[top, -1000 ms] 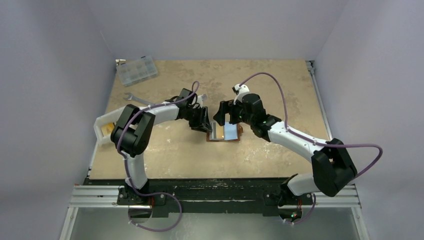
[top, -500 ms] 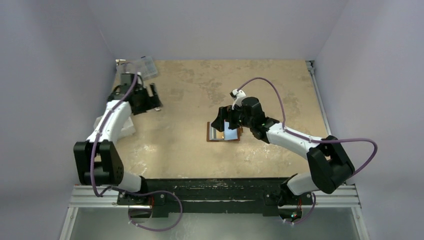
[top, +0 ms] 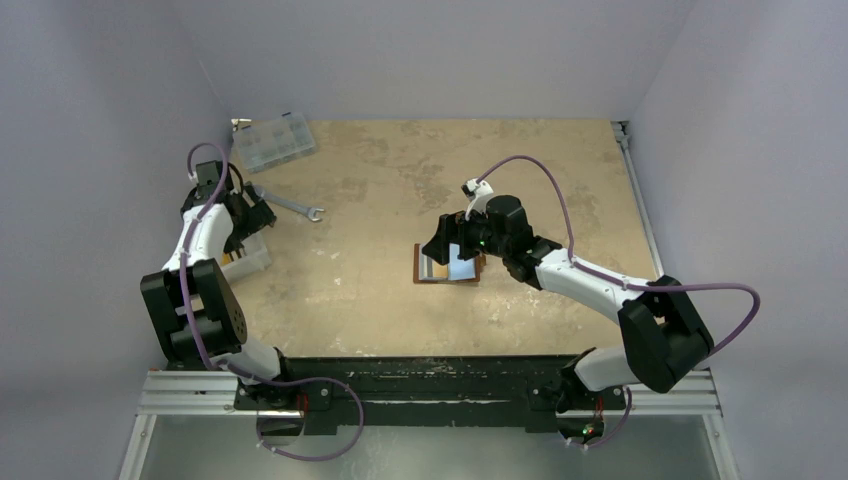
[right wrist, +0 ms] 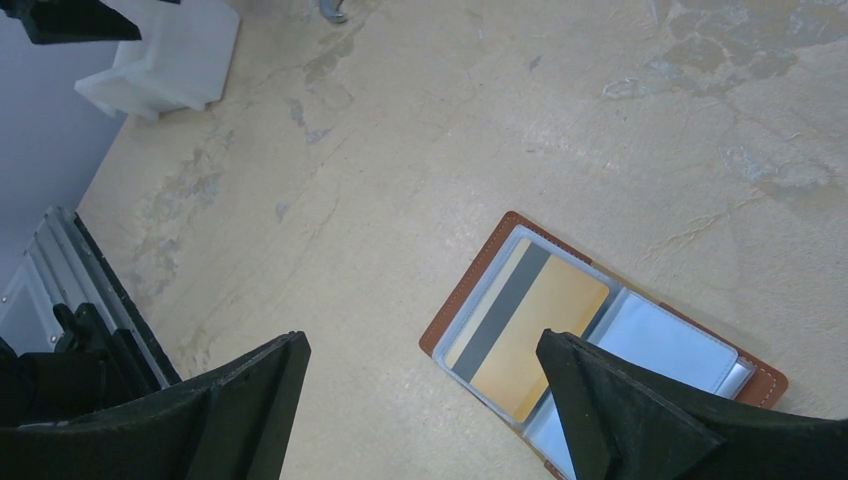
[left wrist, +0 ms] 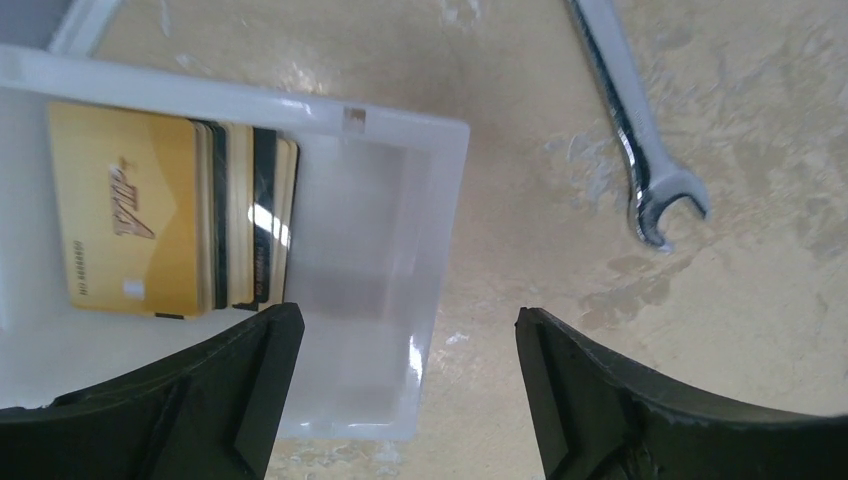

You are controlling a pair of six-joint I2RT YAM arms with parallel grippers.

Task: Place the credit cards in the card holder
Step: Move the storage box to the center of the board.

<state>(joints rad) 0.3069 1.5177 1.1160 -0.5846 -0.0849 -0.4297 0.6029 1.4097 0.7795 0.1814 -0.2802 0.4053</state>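
Observation:
The brown card holder (top: 447, 268) (right wrist: 463, 288) lies open on the table. An orange-yellow credit card (right wrist: 530, 335) with a grey stripe sits in its left sleeve, and the light blue right one is empty. My right gripper (top: 445, 243) (right wrist: 425, 345) hangs open just above the holder's left half, holding nothing. A stack of gold credit cards (left wrist: 130, 220) lies in the white tray (left wrist: 380, 122) (top: 250, 262). My left gripper (top: 248, 214) (left wrist: 408, 325) is open over the tray's right end, its jaws empty.
A silver wrench (top: 288, 203) (left wrist: 640, 150) lies on the table just right of the tray. A clear compartmented box (top: 272, 140) stands at the back left corner. The white tray (right wrist: 170, 60) also shows far off in the right wrist view.
My left arm has swung from the card holder out to the white tray at the far left, and its jaws have opened wide. The right gripper has barely shifted over the holder.

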